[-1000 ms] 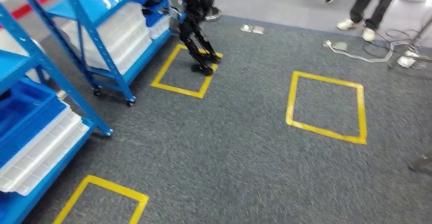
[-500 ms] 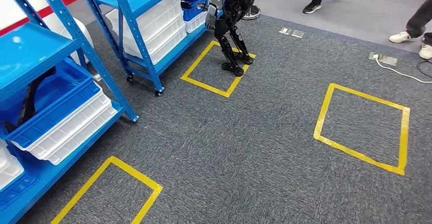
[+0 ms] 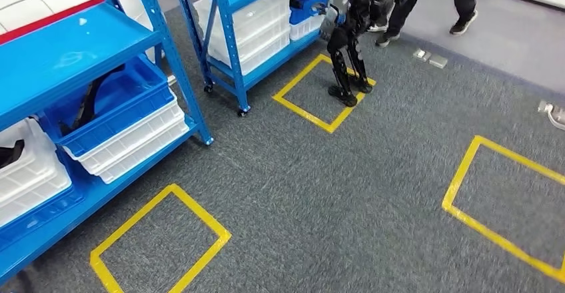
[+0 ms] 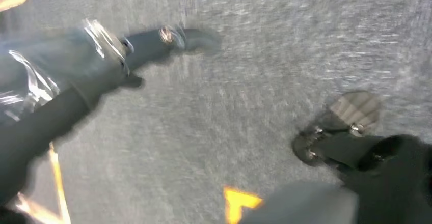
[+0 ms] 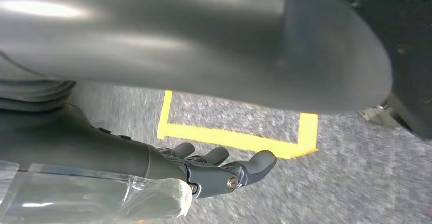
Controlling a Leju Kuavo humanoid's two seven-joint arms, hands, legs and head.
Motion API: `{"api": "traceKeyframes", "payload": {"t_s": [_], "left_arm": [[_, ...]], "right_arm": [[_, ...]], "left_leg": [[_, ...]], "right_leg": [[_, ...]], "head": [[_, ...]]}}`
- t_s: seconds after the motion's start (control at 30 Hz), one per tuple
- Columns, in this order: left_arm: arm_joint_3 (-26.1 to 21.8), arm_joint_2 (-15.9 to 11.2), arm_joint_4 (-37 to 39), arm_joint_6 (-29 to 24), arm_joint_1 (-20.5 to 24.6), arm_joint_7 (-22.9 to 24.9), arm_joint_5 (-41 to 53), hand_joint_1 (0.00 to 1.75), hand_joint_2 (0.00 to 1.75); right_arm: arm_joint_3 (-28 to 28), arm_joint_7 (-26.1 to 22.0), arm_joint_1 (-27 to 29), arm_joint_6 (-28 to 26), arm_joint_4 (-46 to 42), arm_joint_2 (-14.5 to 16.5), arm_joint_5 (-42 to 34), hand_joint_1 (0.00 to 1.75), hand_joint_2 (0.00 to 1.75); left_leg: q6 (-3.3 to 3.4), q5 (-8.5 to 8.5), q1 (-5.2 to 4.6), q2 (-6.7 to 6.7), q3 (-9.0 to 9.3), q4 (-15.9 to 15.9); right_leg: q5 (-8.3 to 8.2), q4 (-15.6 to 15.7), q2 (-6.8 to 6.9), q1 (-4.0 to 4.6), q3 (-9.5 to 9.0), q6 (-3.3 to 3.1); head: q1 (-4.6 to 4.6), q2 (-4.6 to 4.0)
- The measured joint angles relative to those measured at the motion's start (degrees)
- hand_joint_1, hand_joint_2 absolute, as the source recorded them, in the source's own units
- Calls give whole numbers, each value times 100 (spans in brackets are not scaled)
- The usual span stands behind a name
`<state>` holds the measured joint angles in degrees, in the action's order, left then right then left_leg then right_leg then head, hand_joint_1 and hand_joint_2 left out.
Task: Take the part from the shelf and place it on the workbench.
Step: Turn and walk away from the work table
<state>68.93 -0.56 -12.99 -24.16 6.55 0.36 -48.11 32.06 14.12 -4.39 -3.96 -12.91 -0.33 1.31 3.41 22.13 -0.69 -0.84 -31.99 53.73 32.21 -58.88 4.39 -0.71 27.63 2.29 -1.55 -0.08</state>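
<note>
The near blue shelf [image 3: 73, 46] stands at my left. Its lower level holds a blue bin [image 3: 116, 116] with a black curved part [image 3: 86, 101] in it, stacked on white bins. A white bin [image 3: 30, 170] at the far left holds another dark piece. My left hand [image 4: 147, 46] hangs blurred over the grey carpet, fingers stretched out and holding nothing. My right hand [image 5: 219, 170] hangs beside my body above a yellow floor mark, fingers apart and slightly bent, with nothing in it.
A second blue shelf [image 3: 253, 13] with white bins stands farther back. Another humanoid robot [image 3: 350, 33] stands in a yellow taped square in front of it, a person's legs [image 3: 433, 0] just behind. More yellow squares [image 3: 160, 240] [image 3: 506, 200] mark the carpet.
The whole picture has shifted: my view has swung toward the shelves, so the near shelf and its bins now show more fully. The person behind the other robot has walked closer to it.
</note>
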Motion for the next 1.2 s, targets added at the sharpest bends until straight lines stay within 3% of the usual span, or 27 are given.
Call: {"api": "traceKeyframes", "payload": {"t_s": [0.07,0.1,0.13,0.17,0.2,0.27,0.33,0.4,0.43,0.5,0.57,0.63,0.67,0.7,0.73,0.8,0.87,0.93,0.97,1.03,1.07,1.1,1.13,1.17,1.2], "left_arm": [[-1,-5,1,-65,24,-257,16,0,175],[-2,-1,0,-85,30,-343,20,0,175],[-1,5,0,-96,26,-398,23,0,175],[-1,13,0,-99,16,-423,25,0,175],[0,19,0,-92,7,-420,25,0,175],[0,23,1,-54,4,-351,25,0,175],[0,22,1,8,5,-202,19,0,87],[1,20,1,64,-14,-52,5,0,0],[1,18,1,85,-29,6,-7,0,0],[1,16,1,125,-41,113,-32,0,0],[1,17,1,155,-26,185,-45,0,0],[1,16,1,180,-19,205,-49,0,0],[1,16,1,189,-26,201,-47,0,0],[1,17,1,190,-33,194,-42,0,0],[1,18,1,184,-38,180,-38,0,0],[1,19,1,161,-25,137,-34,0,0],[1,21,1,129,-5,83,-38,0,0],[1,24,1,100,-6,31,-44,0,0],[1,31,1,88,-17,3,-47,0,0],[1,43,2,75,-20,-52,-50,0,0],[1,54,2,71,-11,-78,-51,0,0],[1,60,2,69,4,-95,-50,0,0],[1,72,1,68,11,-114,-50,0,44],[1,87,1,68,8,-128,-50,0,87],[1,97,1,68,-2,-135,-50,0,131]], "right_arm": [[15,-64,9,-62,-1,-1,22,0,0],[28,-113,17,-103,-1,-2,37,0,0],[42,-166,24,-147,-1,-5,57,0,0],[55,-213,31,-186,-1,-11,73,0,0],[65,-253,34,-229,-1,-22,85,0,0],[77,-297,35,-297,1,-48,97,0,0],[84,-314,32,-350,3,-67,93,0,0],[87,-319,10,-382,4,-81,86,0,0],[89,-317,-2,-387,4,-91,83,0,0],[92,-296,-11,-390,4,-111,65,0,0],[92,-250,1,-390,4,-132,44,0,0],[92,-195,16,-390,4,-154,20,0,0],[92,-174,19,-391,4,-166,5,0,0],[92,-160,18,-396,4,-176,-9,0,0],[92,-154,15,-406,4,-184,-21,0,0],[92,-163,8,-441,4,-190,-37,0,0],[91,-191,0,-485,4,-195,-56,0,0],[91,-233,-13,-526,-2,-197,-65,0,0],[91,-252,-21,-539,-6,-199,-64,0,0],[92,-289,-27,-576,-15,-204,-62,0,0],[92,-302,-25,-591,-15,-208,-62,0,0],[93,-315,-15,-605,-15,-209,-61,0,0],[99,-327,0,-613,-14,-210,-60,0,0],[109,-338,13,-618,-14,-211,-56,0,0],[119,-351,24,-623,-13,-214,-51,0,0]], "left_leg": [[35,-8,36,137,34,-27],[42,-5,39,220,41,-25],[41,2,43,306,50,-23],[34,11,52,398,63,-19],[17,24,65,491,82,-12],[-41,68,81,658,104,31],[-107,122,75,787,92,73],[-155,146,84,879,70,76],[-172,157,92,858,63,93],[-220,332,94,575,-79,404],[-275,713,91,235,-476,1193],[-294,945,101,146,-852,1893],[-285,904,101,131,-890,1945],[-262,754,95,106,-788,1730],[-219,545,79,45,-577,1315],[-107,220,10,-202,-139,450],[-50,147,-48,-322,16,116],[-43,132,-38,-192,37,77],[-36,110,-14,-124,72,30],[-15,69,44,19,154,-52],[-4,69,51,93,168,-63],[9,72,53,167,172,-61],[16,75,54,256,175,-57],[17,80,57,344,182,-55],[6,90,66,441,192,-46]], "right_leg": [[357,-791,-324,-9,401,7],[480,-1190,-385,-9,643,15],[490,-1421,-405,-11,821,24],[368,-1417,-414,-14,894,32],[141,-1173,-436,-23,852,40],[-357,-350,-596,-57,571,64],[-578,159,-728,-76,382,35],[-601,240,-674,-65,353,-52],[-606,244,-620,-63,347,-91],[-611,254,-503,-74,338,-158],[-591,255,-367,-64,329,-190],[-560,254,-208,-55,317,-197],[-543,254,-132,-51,303,-196],[-524,254,-60,-45,281,-193],[-503,256,11,-36,249,-189],[-454,261,137,-15,177,-162],[-411,272,249,-9,126,-111],[-381,302,335,-8,70,-52],[-363,297,258,-15,39,-23],[-190,16,-113,-21,136,21],[-38,-314,-299,-32,301,30],[121,-687,-392,-31,506,36],[221,-1040,-410,-38,727,45],[219,-1234,-412,-44,874,56],[79,-1168,-421,-53,902,70]], "head": [[-17,-1],[-22,0],[-24,0],[-25,0],[-25,1],[-28,1],[-27,1],[-24,1],[-25,1],[-10,1],[6,1],[8,1],[8,1],[9,1],[9,1],[5,1],[3,0],[3,0],[2,0],[-8,1],[-14,1],[-19,1],[-22,1],[-23,1],[-23,1]]}}
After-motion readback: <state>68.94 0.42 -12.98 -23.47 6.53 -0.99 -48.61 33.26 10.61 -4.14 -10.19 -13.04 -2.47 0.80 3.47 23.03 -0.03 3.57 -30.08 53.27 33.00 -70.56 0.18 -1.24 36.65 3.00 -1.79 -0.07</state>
